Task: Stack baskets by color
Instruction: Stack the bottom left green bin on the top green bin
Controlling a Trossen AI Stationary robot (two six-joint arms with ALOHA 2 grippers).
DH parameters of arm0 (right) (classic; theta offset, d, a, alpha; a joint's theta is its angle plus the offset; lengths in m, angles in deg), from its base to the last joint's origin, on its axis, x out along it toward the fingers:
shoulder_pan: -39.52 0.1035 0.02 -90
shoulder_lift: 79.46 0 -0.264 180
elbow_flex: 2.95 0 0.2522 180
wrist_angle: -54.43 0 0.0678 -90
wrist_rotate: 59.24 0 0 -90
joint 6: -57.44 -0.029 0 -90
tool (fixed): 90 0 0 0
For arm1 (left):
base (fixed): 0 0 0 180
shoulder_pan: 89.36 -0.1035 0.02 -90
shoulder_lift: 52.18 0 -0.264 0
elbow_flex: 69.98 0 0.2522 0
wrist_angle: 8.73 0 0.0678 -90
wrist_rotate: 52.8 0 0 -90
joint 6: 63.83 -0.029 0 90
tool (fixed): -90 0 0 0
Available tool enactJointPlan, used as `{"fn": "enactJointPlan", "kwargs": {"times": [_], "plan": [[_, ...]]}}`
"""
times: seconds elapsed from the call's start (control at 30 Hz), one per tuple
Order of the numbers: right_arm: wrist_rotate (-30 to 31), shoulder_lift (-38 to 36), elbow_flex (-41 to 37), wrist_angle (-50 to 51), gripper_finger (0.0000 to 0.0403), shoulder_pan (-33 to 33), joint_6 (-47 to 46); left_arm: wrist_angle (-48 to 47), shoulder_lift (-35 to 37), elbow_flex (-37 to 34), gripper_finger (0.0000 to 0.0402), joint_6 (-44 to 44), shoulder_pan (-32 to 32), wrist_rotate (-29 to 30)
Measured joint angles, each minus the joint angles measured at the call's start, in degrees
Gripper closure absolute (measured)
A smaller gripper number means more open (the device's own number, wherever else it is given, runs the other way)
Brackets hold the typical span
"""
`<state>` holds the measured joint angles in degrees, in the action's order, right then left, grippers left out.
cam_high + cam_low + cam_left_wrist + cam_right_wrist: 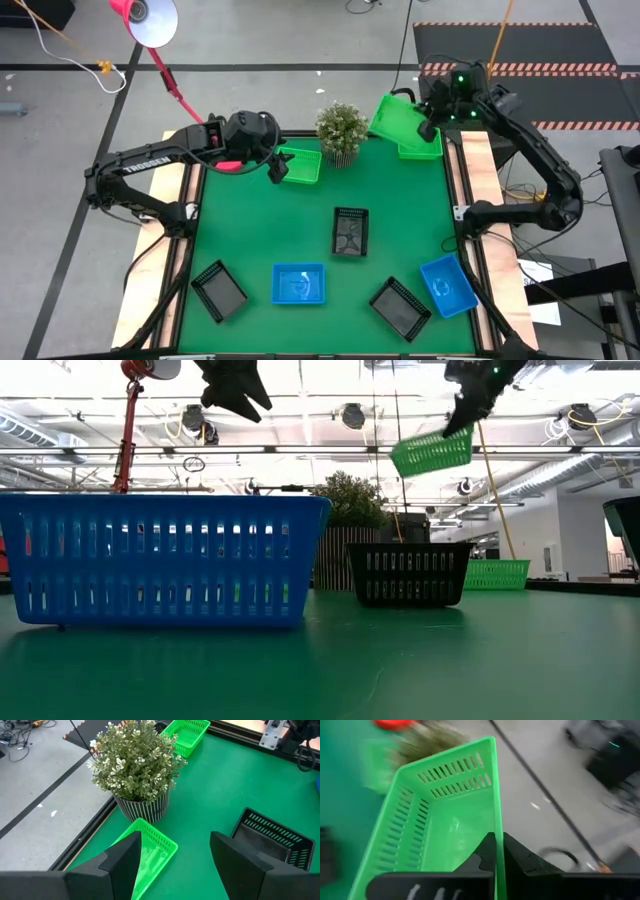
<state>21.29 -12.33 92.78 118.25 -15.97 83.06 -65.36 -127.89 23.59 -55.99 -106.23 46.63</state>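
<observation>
Across the centre of the high view spreads the green table (300, 240), flanked by the left arm (150, 165) at the frame's left and the right arm (530, 160) at its right. Toward the upper middle stands a potted plant (341, 131), with a red lamp (150, 25) in the upper left. Upper right, the right gripper (428, 126) is clenched on the wall of a raised, tilted green basket (402, 118), held above another green basket (422, 148) lying at the table's far right corner. Left of the plant, the left gripper (275, 165) hangs with jaws released over a third green basket (300, 166), gripping nothing. Mid-table sits a black basket (349, 232); along the lower edge lie a black basket (219, 291), a blue basket (299, 284), another black basket (400, 307) and, close by it, a blue basket (448, 285).
</observation>
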Motion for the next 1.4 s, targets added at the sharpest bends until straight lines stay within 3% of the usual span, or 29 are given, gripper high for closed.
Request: {"fn": "enactJointPlan", "kwargs": {"times": [0.3,0.53,0.97,1.2,1.4], "plan": [[5.2,3.24,0.0,0.04,0.0401,-7.54,12.62,-0.34,-0.02,0.0,0.0163,-0.04,0.0,0.09],[12.47,7.56,0.0,2.91,0.0401,-8.12,5.06,-0.68,-0.04,-0.02,0.0163,0.23,0.0,0.11],[12.26,11.95,0.02,8.53,0.0401,-8.01,5.02,0.97,-0.04,-0.04,0.0163,-2.78,0.1,-0.59],[11.87,12.07,0.01,9.63,0.0401,-7.38,6.65,13.46,-1.16,-0.03,0.0163,-10.77,-0.11,-2.93],[6.35,9.63,0.93,13.62,0.0401,-5.77,3.63,22.06,-5.24,-0.04,0.0163,-11.19,-0.59,-9.22]]}}
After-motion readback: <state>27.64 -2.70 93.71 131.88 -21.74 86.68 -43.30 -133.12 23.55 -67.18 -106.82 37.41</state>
